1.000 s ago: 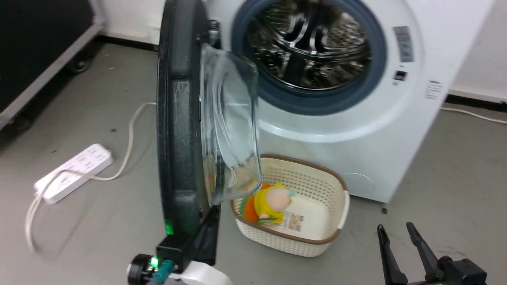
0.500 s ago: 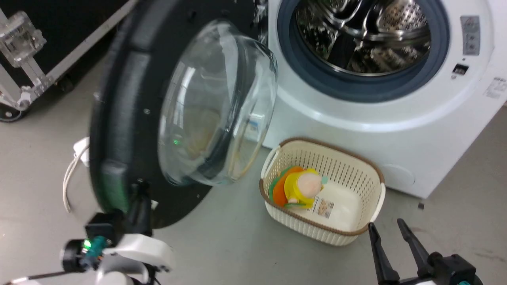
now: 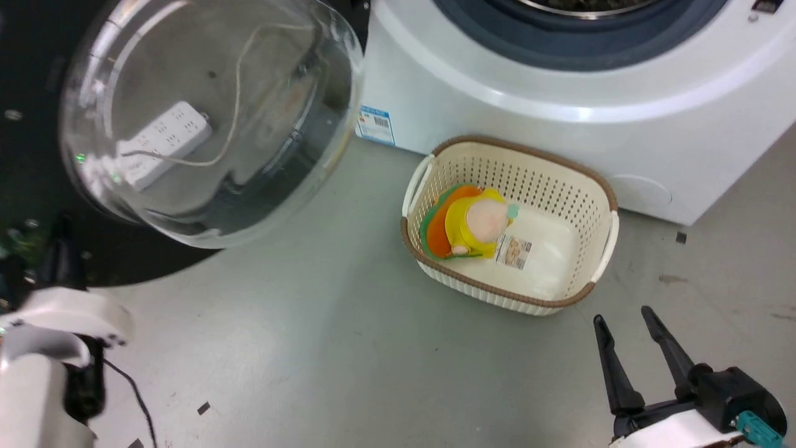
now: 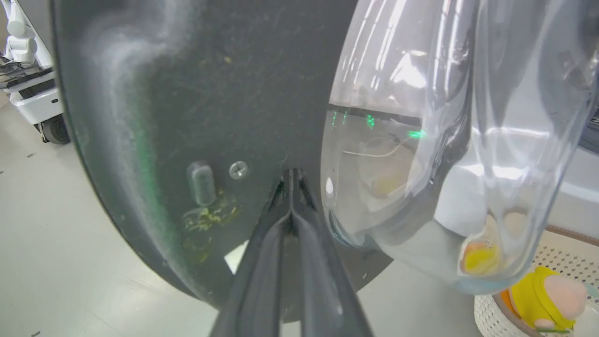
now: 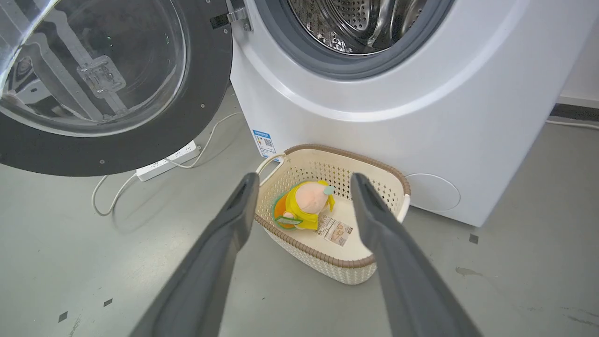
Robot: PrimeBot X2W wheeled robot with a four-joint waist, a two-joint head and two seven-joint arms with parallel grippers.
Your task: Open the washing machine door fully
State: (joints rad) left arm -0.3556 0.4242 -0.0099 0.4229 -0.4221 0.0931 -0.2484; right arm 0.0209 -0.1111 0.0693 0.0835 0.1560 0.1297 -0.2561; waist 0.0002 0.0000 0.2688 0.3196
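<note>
Swung wider than half a second ago, the washing machine door (image 4: 187, 93) stands well clear of the drum (image 5: 355, 23); the left pincer (image 4: 291, 185), fingers closed together, presses its tips on the door's inner face; the right pincer (image 3: 622, 314) hangs open over the grey floor (image 3: 323, 348); beyond, a cream basket (image 3: 547, 180) with a yellow toy (image 3: 476, 224) stands just before the washing machine (image 3: 559, 81); the door seems almost fully open, perhaps one last push remains; a power strip (image 5: 166, 161) lies on the floor behind it.

From the head view, the door (image 3: 28, 162) runs off the left and top edges. The washing machine (image 3: 559, 81) is cut at the top. The left arm (image 3: 43, 348) is smeared, and the sticker (image 3: 375, 124) print is too small to read.
</note>
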